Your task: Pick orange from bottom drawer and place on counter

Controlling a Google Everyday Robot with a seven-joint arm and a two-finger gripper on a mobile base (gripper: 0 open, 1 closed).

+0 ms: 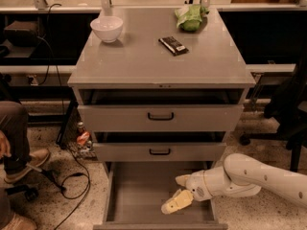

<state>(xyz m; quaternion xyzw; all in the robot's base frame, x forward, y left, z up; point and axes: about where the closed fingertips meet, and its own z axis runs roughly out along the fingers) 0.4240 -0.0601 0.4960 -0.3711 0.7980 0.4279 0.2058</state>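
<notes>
The counter (139, 61) is showing smooth grey metal with a dull sheen, and the bottom drawer (139, 195) is looking like the same matt metal. The gripper (172, 194), hanging inside that drawer at its right, is showing cream, plastic-looking parted fingers (176, 201) on a smooth white arm (259, 176). The bowl (106, 28) is gleaming glossy white.

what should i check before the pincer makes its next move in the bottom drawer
1. Drawer pulled out: ok, the bottom drawer is open.
2. Position: ok, the pincer sits low over the drawer's right side.
3. Grip ready: ok, its fingers are spread apart.
4. Target located: cannot tell, no orange shows in the drawer.
5. Drop spot: ok, the counter is bare at the front; the white bowl, green bag and dark bar lie further back.
</notes>
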